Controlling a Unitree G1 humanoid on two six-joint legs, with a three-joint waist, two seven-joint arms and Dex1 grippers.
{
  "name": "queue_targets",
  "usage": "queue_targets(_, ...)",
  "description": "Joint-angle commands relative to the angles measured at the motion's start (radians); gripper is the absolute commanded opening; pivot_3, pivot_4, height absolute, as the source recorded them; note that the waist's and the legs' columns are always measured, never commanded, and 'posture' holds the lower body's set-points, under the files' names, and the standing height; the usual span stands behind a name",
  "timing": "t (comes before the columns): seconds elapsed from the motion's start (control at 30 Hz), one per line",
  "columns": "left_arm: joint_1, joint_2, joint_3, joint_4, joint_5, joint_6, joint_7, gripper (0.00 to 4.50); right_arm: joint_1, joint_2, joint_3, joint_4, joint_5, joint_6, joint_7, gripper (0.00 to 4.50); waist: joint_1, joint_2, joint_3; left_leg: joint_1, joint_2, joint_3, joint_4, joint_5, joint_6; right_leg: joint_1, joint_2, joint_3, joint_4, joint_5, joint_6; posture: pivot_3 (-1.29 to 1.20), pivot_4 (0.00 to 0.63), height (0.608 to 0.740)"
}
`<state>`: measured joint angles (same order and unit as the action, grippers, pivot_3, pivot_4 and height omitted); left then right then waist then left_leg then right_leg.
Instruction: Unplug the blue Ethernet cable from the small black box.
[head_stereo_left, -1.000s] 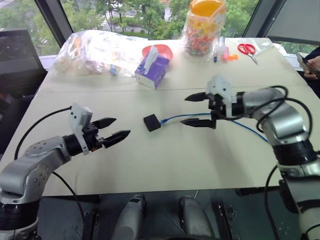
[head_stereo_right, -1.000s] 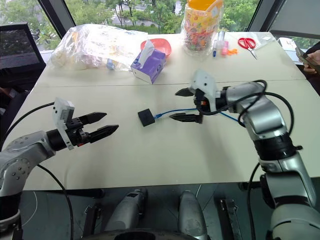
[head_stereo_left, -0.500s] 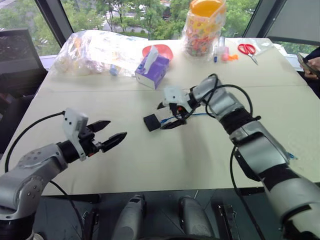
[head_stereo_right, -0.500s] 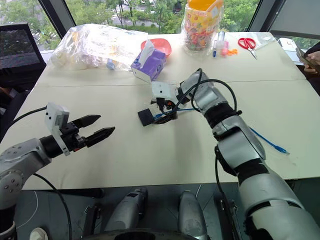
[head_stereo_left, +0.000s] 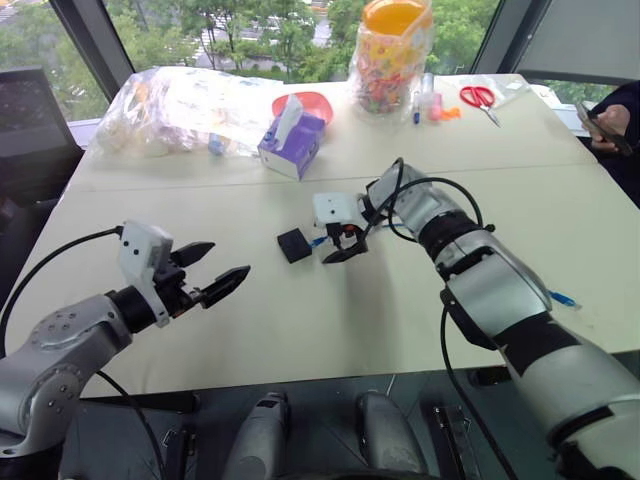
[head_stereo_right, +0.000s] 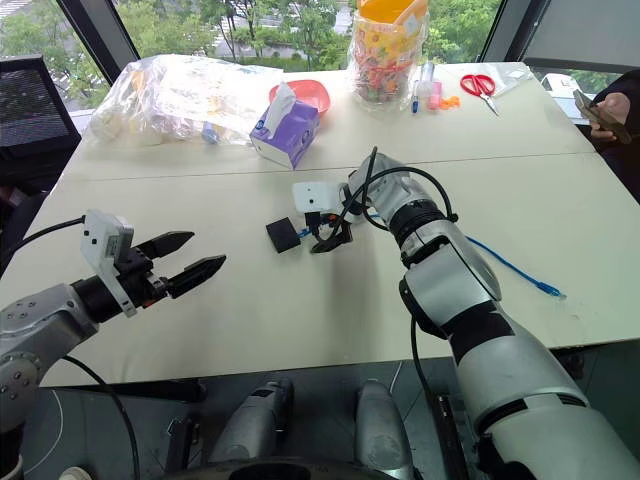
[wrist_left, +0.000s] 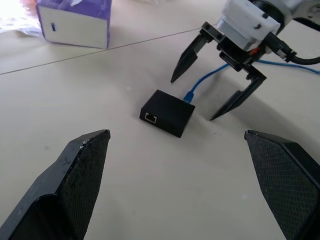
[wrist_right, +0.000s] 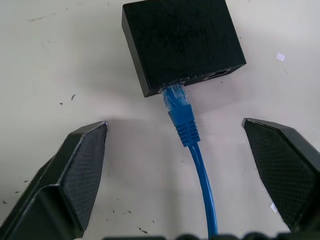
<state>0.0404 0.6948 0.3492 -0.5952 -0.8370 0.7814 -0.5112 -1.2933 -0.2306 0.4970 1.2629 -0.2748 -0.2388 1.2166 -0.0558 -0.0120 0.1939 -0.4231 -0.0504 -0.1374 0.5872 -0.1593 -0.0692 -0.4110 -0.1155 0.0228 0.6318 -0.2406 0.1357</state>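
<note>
While plugged, blue Ethernet cable (wrist_right: 190, 135) tip hides inside small black box (wrist_right: 180, 42).

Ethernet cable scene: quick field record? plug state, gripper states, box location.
cable: blue Ethernet cable, plug seated in the box
box: small black box, flat on the table, second port free
right gripper: open, fingers straddle the cable just behind the plug, no contact
left gripper: open, above the table, apart from the box
nearby: purple tissue box beyond the box
</note>
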Motion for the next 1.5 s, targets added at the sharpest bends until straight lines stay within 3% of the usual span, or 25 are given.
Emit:
queue_targets(0.03, 0.0, 0.006, 0.023, -0.027, 0.003, -0.013, 0.008, 4.5, -0.025, 0.017, -0.023, 0.022, -0.025, 0.014, -0.021, 2.7, -0.004, 0.0, 0.0, 0.0, 0.0, 0.0, 0.0, 0.0, 0.0, 0.0, 0.0, 0.0, 0.0, 0.0, 0.0, 0.0, 0.15, 0.728)
queue_targets(0.2, -0.001, 0.005, 0.011, -0.026, 0.01, -0.019, 0.009, 4.5, -0.03, 0.042, -0.053, 0.041, -0.031, 0.054, -0.033, 0.05, -0.014, 0.0, 0.0, 0.001, 0.0, 0.0, 0.0, 0.0, 0.0, 0.0, 0.0, 0.0, 0.0, 0.0, 0.0, 0.0, 0.15, 0.728)
queue_targets(0.33, -0.014, 0.007, 0.004, -0.009, 0.016, -0.022, 0.002, 4.5, -0.028, 0.044, -0.066, 0.035, -0.038, 0.052, -0.041, 0.01, -0.014, 0.0, 0.0, 0.001, 0.0, 0.0, -0.001, 0.0, 0.0, 0.0, 0.001, 0.0, 0.0, 0.0, 0.0, 0.0, 0.15, 0.728)
queue_targets(0.5, -0.068, -0.016, -0.018, 0.023, 0.003, -0.016, 0.005, 4.5, -0.004, -0.014, -0.107, -0.047, -0.023, -0.126, -0.148, 0.01, -0.011, 0.0, 0.0, 0.001, 0.0, 0.0, -0.001, 0.0, 0.0, 0.0, 0.001, 0.0, 0.0, 0.0, 0.0, 0.0, 0.15, 0.728)
queue_targets(0.6, -0.141, -0.049, -0.056, 0.077, -0.01, -0.006, -0.002, 4.5, 0.086, -0.099, -0.16, -0.209, -0.028, -0.317, -0.368, 0.01, -0.002, 0.0, 0.0, 0.001, 0.0, -0.001, -0.001, 0.0, 0.0, 0.001, 0.001, 0.0, 0.0, 0.0, 0.0, 0.0, 0.15, 0.728)
queue_targets(0.73, -0.224, -0.073, -0.085, 0.134, -0.032, 0.01, -0.024, 4.5, 0.224, -0.179, -0.182, -0.409, -0.09, -0.419, -0.577, 0.01, 0.001, 0.0, 0.0, 0.0, 0.0, -0.001, -0.001, 0.001, 0.0, 0.001, 0.001, 0.001, -0.001, 0.0, 0.001, 0.0, 0.15, 0.728)
queue_targets(0.87, -0.341, -0.08, -0.114, 0.21, -0.072, 0.037, -0.079, 4.5, 0.421, -0.259, -0.21, -0.683, -0.148, -0.494, -0.717, 0.01, 0.011, 0.0, 0.0, 0.0, 0.0, 0.0, -0.002, 0.001, 0.0, 0.0, 0.001, 0.001, 0.0, 0.0, 0.001, 0.0, 0.15, 0.728)
queue_targets(1.03, -0.453, -0.084, -0.153, 0.295, -0.076, 0.059, -0.138, 4.5, 0.551, -0.288, -0.253, -0.921, -0.227, -0.478, -0.85, 0.01, 0.009, 0.0, 0.0, 0.0, 0.0, 0.001, -0.001, 0.001, -0.001, 0.0, 0.001, 0.003, -0.001, 0.0, 0.001, 0.0, 0.15, 0.728)
queue_targets(1.5, -0.576, -0.126, -0.178, 0.366, -0.08, 0.079, -0.207, 4.5, 0.619, -0.321, -0.232, -1.05, -0.277, -0.482, -0.889, 0.01, 0.013, -0.001, 0.001, 0.001, 0.0, 0.001, 0.001, 0.001, -0.001, 0.002, 0.001, 0.002, -0.001, 0.0, 0.0, 0.0, 0.15, 0.728)
